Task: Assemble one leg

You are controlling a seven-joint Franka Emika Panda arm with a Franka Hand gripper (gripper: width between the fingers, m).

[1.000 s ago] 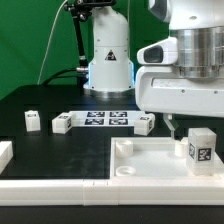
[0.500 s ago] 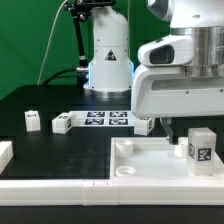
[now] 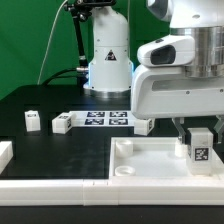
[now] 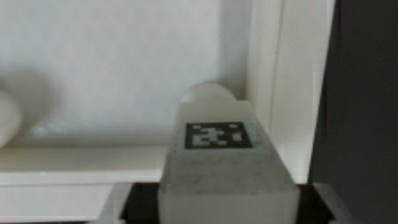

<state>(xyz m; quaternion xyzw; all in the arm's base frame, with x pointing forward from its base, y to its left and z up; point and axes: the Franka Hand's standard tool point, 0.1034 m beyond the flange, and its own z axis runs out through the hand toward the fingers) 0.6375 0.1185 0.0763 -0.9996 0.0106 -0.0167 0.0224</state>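
A leg (image 3: 200, 148), a small white cuboid post with a black-and-white tag, stands upright on the wide white panel (image 3: 150, 165) near its corner at the exterior view's right. My gripper (image 3: 198, 130) is lowered over this leg, with a finger (image 3: 181, 129) showing on each side of it. In the wrist view the leg (image 4: 219, 150) fills the space between the jaws of the gripper (image 4: 222, 205). A dark jaw shows on each side of it, and the jaws are closed on the leg and grip it.
Three more legs (image 3: 32, 120), (image 3: 62, 123), (image 3: 146, 124) lie on the black table around the marker board (image 3: 105, 119). Another white part (image 3: 5, 152) sits at the exterior view's left edge. The robot base (image 3: 108, 60) stands behind.
My gripper has closed on the standing leg, which it was beside before. The leg has turned a little.
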